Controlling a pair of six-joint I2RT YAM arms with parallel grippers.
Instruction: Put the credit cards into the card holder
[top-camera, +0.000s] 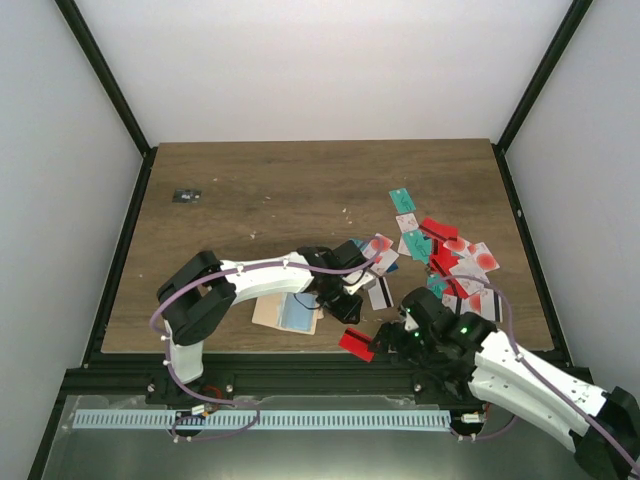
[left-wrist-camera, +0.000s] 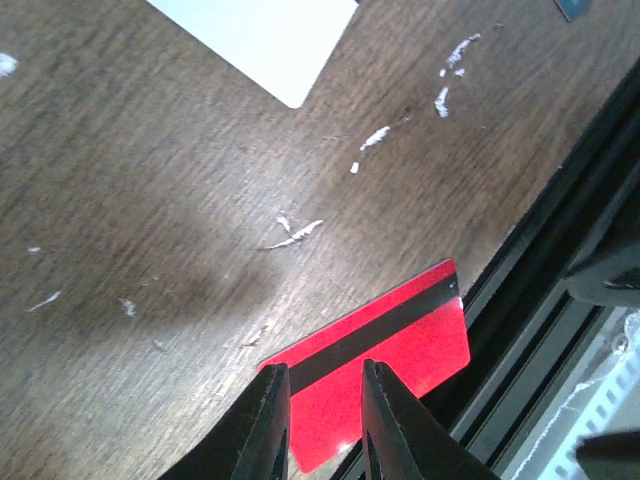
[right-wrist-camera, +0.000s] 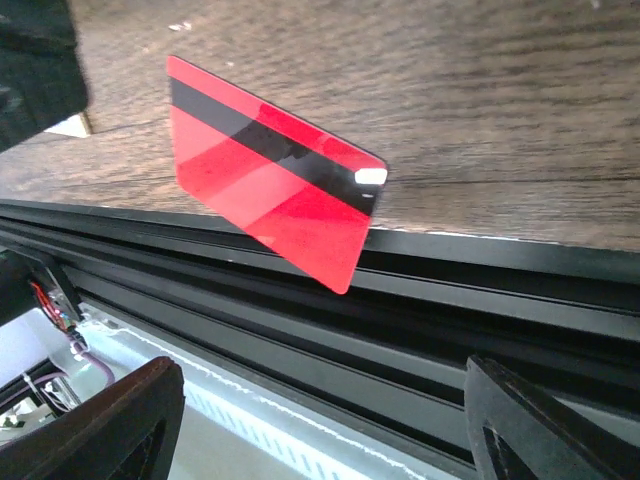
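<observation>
- Desk (top-camera: 300, 180): brown wood grain, with a black rail (right-wrist-camera: 450, 290) along the near edge.
- Loose cards (top-camera: 445, 255): scattered in a heap at the right side, not yet filed.
- Card holder (top-camera: 268, 312): laid open near the front edge, left of centre. A bluish patch is seen on it; whether it is a card, pocketed or not, or part of the holder itself cannot be told.
- Red card (right-wrist-camera: 270, 190): stripe side up at the front edge, one corner pushed out over the rail. The overhang is judged deliberate, so that a thin flat card can be taken from its exposed edge.
- Left pincer (left-wrist-camera: 325, 367): fingers only narrowly apart, nothing clamped between them. The tips are held at the card's inner end, likely to steady it; contact cannot be confirmed.
- Right pincer (right-wrist-camera: 322, 370): spread wide and empty, lined up outside the rail facing the overhanging corner.
</observation>
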